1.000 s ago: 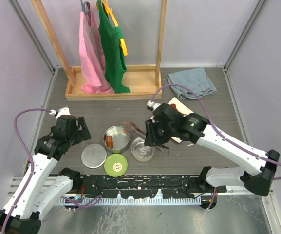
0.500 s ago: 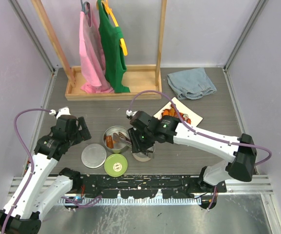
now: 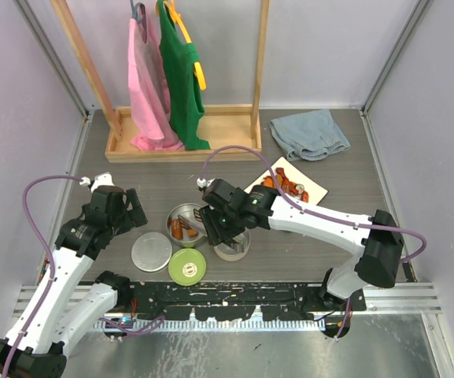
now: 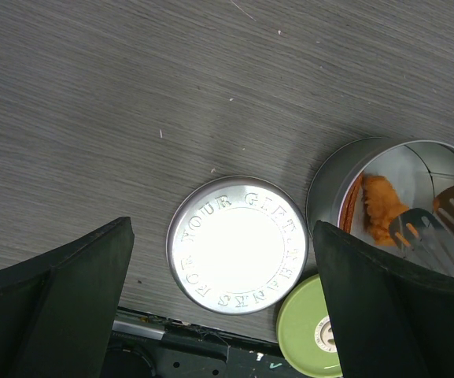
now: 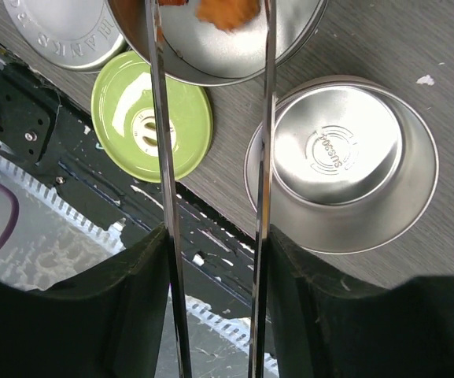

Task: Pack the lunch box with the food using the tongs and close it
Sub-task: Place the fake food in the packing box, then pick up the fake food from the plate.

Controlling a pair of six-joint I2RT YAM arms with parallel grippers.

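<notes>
My right gripper [image 5: 215,252]: fingers clamped on the slim silver metal tongs [image 5: 162,157], whose arms are sprung apart. Their tips are inside the round steel tin [image 4: 329,181], which holds a few orange and brown food chunks [image 4: 380,209]. The second round steel tin [image 5: 341,157] beside it is empty. More chunks lie on the white square plate [image 3: 318,194]. The flat steel lid [image 4: 238,244] and lime-green lid [image 5: 152,122] are both off. My left gripper [image 3: 128,209]: wide open, holding nothing. Judgement: packing begun; most transfers and the closing are left.
</notes>
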